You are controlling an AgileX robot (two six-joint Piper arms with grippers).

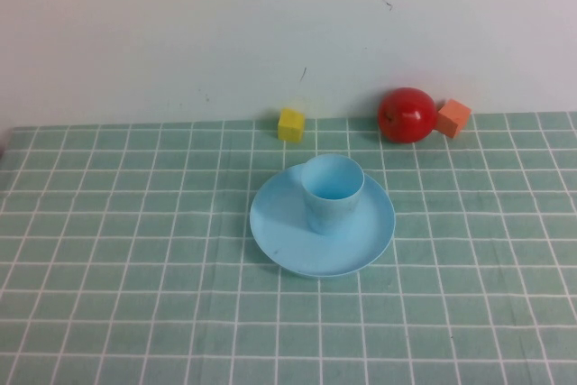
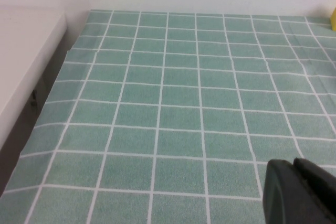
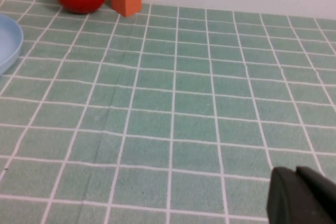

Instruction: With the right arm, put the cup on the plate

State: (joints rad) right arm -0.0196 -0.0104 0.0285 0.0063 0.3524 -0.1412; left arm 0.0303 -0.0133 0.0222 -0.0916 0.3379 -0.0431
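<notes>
Cup [image 1: 333, 191] stands upright on plate [image 1: 297, 245], mouth open, nothing inside. R gripper [image 3: 304, 198] hangs low over bare cloth, well apart from plate; L gripper [image 2: 302, 192] near cloth's edge; finger state can't tell on either. Behind plate: yellow cube [image 1: 291, 123], red apple [image 1: 406, 114] touching orange cube [image 1: 453, 118], by wall.

Place: a plain test bench, likely a lab.
Surface: green checked cloth [image 1: 108, 223] covering the desk to its far edge.
Backdrop: bare white wall [image 1: 180, 24].
Props: toy blocks, yellow [image 1: 291, 123] and orange [image 1: 453, 118].
</notes>
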